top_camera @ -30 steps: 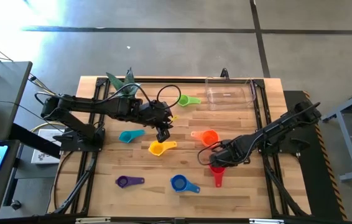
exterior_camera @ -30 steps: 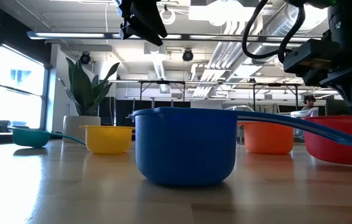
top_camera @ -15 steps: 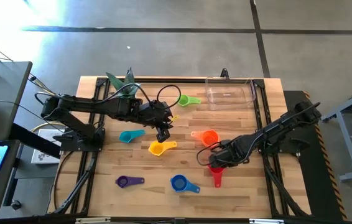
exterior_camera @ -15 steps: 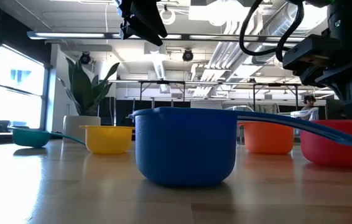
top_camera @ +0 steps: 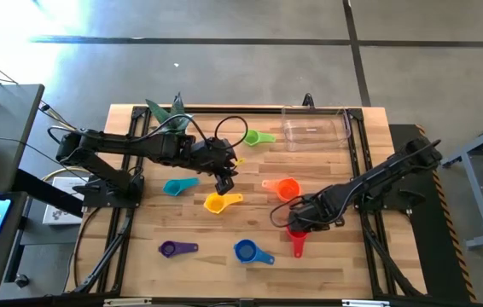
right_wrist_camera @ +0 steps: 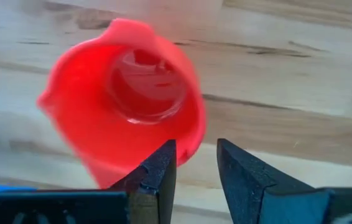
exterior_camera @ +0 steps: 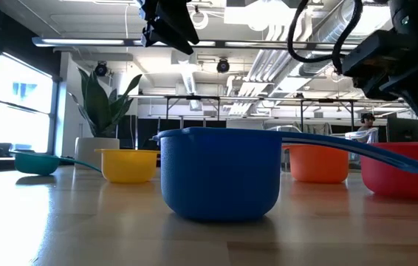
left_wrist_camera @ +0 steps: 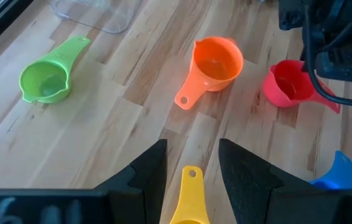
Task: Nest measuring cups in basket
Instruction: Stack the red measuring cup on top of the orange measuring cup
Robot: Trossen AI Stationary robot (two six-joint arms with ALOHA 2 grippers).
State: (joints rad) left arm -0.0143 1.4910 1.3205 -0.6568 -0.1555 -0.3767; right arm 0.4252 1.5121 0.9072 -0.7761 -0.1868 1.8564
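- The right gripper [top_camera: 297, 220] hung low over the red cup [top_camera: 298, 232] near the right front of the table [top_camera: 344, 264]; its fingers [right_wrist_camera: 154, 168] stood a little apart, straddling the rim on the handle side, and held nothing.
- The left gripper [top_camera: 223, 181] hovered above the yellow cup [top_camera: 217, 203] at mid-table, fingers [left_wrist_camera: 148, 171] spread and empty, the cup's handle lying between them in the wrist view.
- The basket [top_camera: 314, 126] sat empty at the far right edge, well apart from the red cup.
- The orange cup [top_camera: 285, 188] lay just beyond the red one, the green cup [top_camera: 254, 136] near the basket, and the teal cup [top_camera: 176, 186] to the left of the yellow cup. The purple cup [top_camera: 170, 249] and the blue cup [top_camera: 246, 251] sat along the front.
- The red cup looked like thin, rigid moulded plastic: probably very light, stiff enough not to crush, but smooth and glossy, so likely to slip or skate on the wood if nudged.
- The best hold was probably the wall, one finger inside and one outside, or the flat handle [top_camera: 299, 247]; a pinch across the round bowl would risk squirting it out.
- Being so light, it might tip towards its handle when lifted, so a grip near where the handle joins seemed wise.
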